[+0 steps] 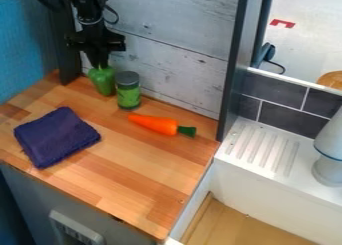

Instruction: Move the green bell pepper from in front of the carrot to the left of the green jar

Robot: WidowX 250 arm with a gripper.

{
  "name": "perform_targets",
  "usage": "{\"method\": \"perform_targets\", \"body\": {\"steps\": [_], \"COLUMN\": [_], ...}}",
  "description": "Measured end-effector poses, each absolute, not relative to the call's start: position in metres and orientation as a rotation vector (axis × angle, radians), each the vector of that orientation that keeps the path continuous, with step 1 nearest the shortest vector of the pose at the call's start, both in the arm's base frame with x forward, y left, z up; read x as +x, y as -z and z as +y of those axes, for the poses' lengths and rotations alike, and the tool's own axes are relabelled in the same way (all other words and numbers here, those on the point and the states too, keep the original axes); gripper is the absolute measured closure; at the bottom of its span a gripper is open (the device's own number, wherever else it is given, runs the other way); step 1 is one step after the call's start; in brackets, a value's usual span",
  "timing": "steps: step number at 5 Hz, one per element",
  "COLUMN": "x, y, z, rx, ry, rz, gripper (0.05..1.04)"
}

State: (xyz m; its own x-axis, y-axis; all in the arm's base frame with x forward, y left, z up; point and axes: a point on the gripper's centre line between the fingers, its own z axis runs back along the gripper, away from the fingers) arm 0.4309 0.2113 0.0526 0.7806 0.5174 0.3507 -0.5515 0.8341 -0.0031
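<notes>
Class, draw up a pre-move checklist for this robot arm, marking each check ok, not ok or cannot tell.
1. Gripper at the top of the green bell pepper: ok.
2. Pepper held securely: cannot tell.
3. Generous gap between pepper and lidded jar: not ok, the jar is right beside it.
4. Jar upright on the wooden counter: ok.
5. Carrot away from the gripper: ok, lying beyond the jar.
6. Folded purple cloth apart from the pepper: ok.
</notes>
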Motion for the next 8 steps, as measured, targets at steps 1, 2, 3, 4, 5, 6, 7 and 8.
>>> {"method": "perform_targets", "body": {"steps": [1, 2, 3, 4, 5, 6, 7, 8], "x": [0.432, 0.431, 0.427, 0.424, 0.421, 0.411, 0.387, 0.349], "y": [-0.05, -0.049, -0.045, -0.049, -0.081, -0.12, -0.145, -0.153], "z": [0.21, 0.209, 0.205, 0.202, 0.194, 0.191, 0.184, 0.165], "rx": [0.097, 0.084, 0.073, 0.057, 0.024, -0.028, -0.059, -0.054], "ry": [-0.582, -0.58, -0.583, -0.577, -0.562, -0.563, -0.564, -0.562], "rz": [-0.348, -0.339, -0.329, -0.331, -0.341, -0.37, -0.35, -0.307], "gripper": [0.84, 0.574, 0.271, 0.081, 0.081, 0.083, 0.083, 0.083]}}
